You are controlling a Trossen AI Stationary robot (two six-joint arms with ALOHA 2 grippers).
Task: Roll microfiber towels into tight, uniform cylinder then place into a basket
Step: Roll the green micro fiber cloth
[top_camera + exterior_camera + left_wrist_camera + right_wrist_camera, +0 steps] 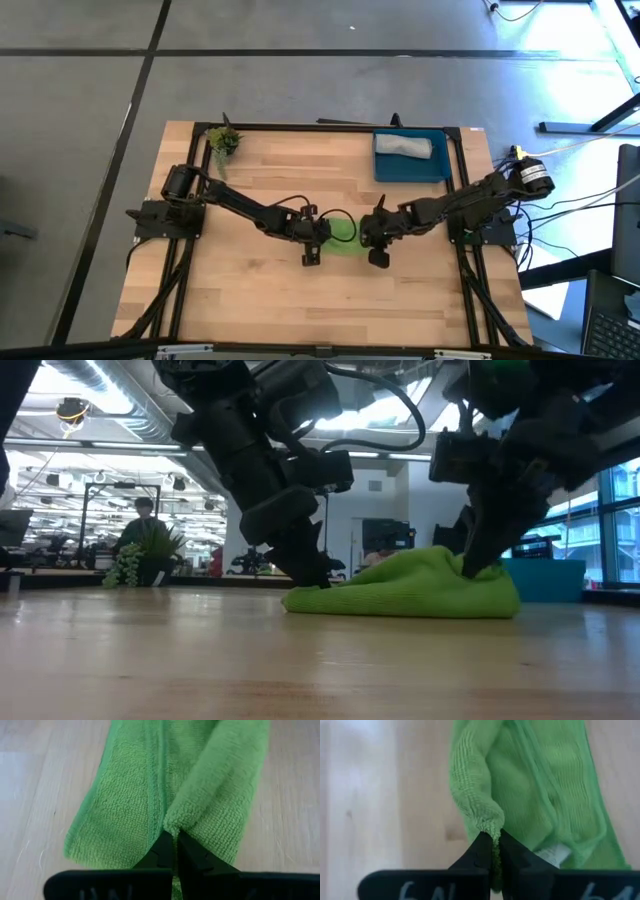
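The lime green towel (343,232) lies partly rolled on the wooden table (250,290) between my two grippers; it also shows in the low view (410,585). My left gripper (313,240) is shut on its left end and my right gripper (377,240) is shut on its right end. The grey towel (405,146) lies rolled in the dark-blue basket (410,166) at the table's far right. My left gripper pinches the rolled-over fold (172,822) at the towel's left end between its two fingertips. The fingers slant down from the left. The towel rests on the table, its fold raised a little at the fingers. My right gripper pinches the rolled-over fold (490,827) at the towel's right end between its two fingertips. The fingers slant down from the right. The towel's underside rests on the table, and the fold stands up at the fingers.
A small potted plant (224,140) stands at the table's far left corner. Bare wood lies in front of the towel toward the near edge. A person (140,525) shows in the room behind the table.
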